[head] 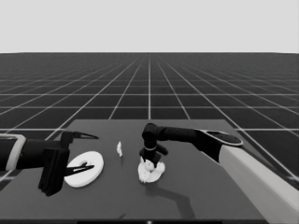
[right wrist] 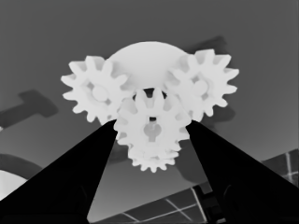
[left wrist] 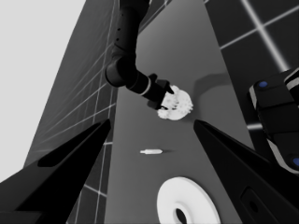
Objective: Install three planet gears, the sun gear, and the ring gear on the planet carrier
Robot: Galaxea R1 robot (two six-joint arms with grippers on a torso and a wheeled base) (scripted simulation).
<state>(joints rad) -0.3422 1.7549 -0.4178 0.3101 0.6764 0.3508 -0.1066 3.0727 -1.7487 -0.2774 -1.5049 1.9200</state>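
The smaller round part (head: 150, 172) lies mid-table with small gears on it. My right gripper (head: 150, 157) stands straight over it. In the right wrist view its fingers press both sides of one small gear (right wrist: 150, 125), held over the centre hole of the smaller round part (right wrist: 145, 58). Two gears (right wrist: 96, 91) (right wrist: 205, 81) sit on that part at either side, and another gear (right wrist: 152, 161) shows partly under the held one. The larger round part (head: 86, 168) lies at the table's left under my waiting left gripper (head: 86, 153), which is open and holds nothing.
A thin white piece (head: 119, 149) lies between the two round parts, also visible as the thin white piece (left wrist: 151, 151) in the left wrist view. Dark machinery with blue lights (left wrist: 275, 107) shows past the table's edge there. The right arm's pale forearm (head: 261, 182) crosses the lower right.
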